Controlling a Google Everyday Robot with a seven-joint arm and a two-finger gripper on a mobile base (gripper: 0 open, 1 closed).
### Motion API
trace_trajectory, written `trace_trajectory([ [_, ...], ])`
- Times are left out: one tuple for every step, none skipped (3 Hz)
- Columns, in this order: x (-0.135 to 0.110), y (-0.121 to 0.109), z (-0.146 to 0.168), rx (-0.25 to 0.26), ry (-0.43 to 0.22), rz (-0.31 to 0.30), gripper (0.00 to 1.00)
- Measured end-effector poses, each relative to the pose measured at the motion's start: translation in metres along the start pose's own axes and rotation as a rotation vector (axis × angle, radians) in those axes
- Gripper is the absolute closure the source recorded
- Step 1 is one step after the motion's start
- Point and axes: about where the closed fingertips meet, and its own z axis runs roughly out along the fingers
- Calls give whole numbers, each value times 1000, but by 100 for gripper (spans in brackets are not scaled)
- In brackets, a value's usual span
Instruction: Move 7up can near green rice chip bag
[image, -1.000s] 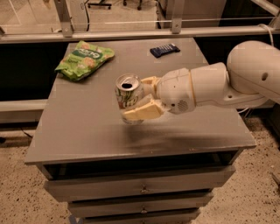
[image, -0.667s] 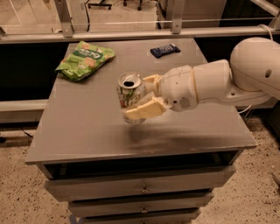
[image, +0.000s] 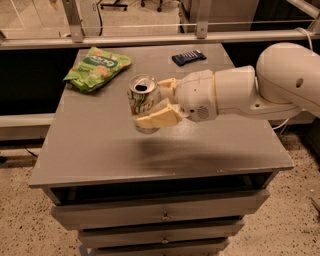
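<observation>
The 7up can (image: 142, 98), silver-white with green markings and an open top, is upright in the air above the middle of the grey table (image: 100, 150). My gripper (image: 159, 101) reaches in from the right and is shut on the can, one cream finger (image: 157, 119) in front of it and one behind. The green rice chip bag (image: 96, 68) lies flat at the table's back left corner, up and to the left of the can and apart from it.
A small dark blue packet (image: 188, 57) lies at the back of the table, right of centre. My white arm (image: 250, 90) spans the right side above the table. Drawers (image: 160, 216) sit under the tabletop. A metal rail (image: 150, 39) runs behind the table.
The can and gripper have shifted slightly toward the back left, toward the chip bag. The bag and blue packet have not moved.
</observation>
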Motion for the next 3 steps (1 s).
trace_trajectory([
  [-3, -56, 25, 78, -61, 15, 100],
  [-5, -117, 67, 142, -104, 30, 100],
  [-3, -160, 106, 181, -114, 39, 100],
])
